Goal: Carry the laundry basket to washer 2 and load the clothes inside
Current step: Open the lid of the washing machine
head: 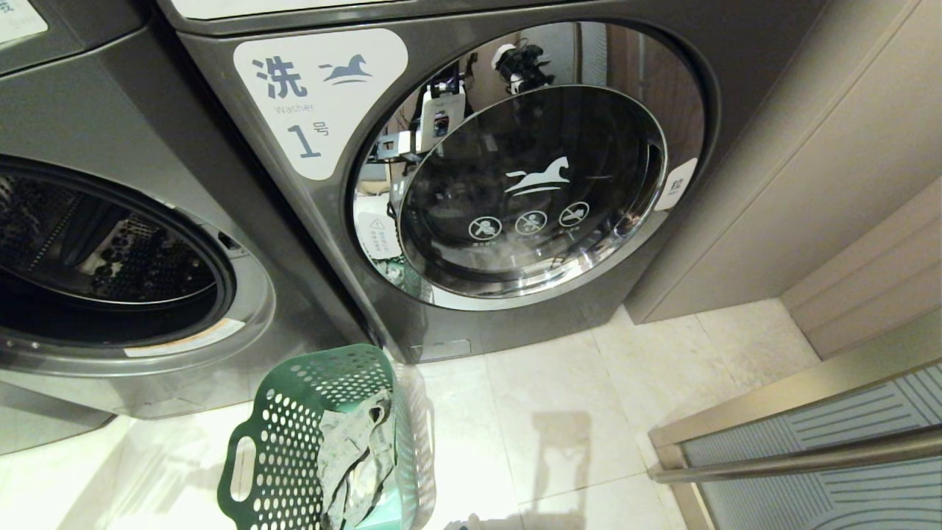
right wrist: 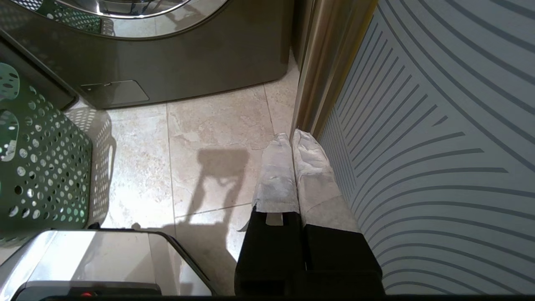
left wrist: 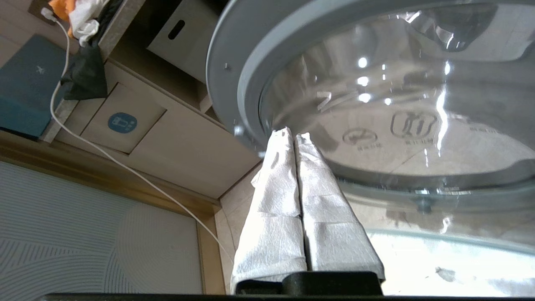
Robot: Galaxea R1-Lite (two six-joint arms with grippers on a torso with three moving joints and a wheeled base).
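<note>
Basket [head: 324, 442] stands on the floor [head: 559, 412] just before the open washer [head: 110, 258], clothes [head: 360, 456] inside it. Closed washer marked 1 [head: 471, 169] beside the open one. Left gripper [left wrist: 294, 138] pressed together, empty, tips at the open door's [left wrist: 376, 104] rim. Right gripper [right wrist: 291, 140] pressed together, empty, over floor, well apart from basket.

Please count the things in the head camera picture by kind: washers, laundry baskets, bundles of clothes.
Washers: 2, an open washer and the washer labelled 1
Laundry baskets: 1, the green laundry basket
Bundles of clothes: 1, the clothes inside it
Total: 4
</note>
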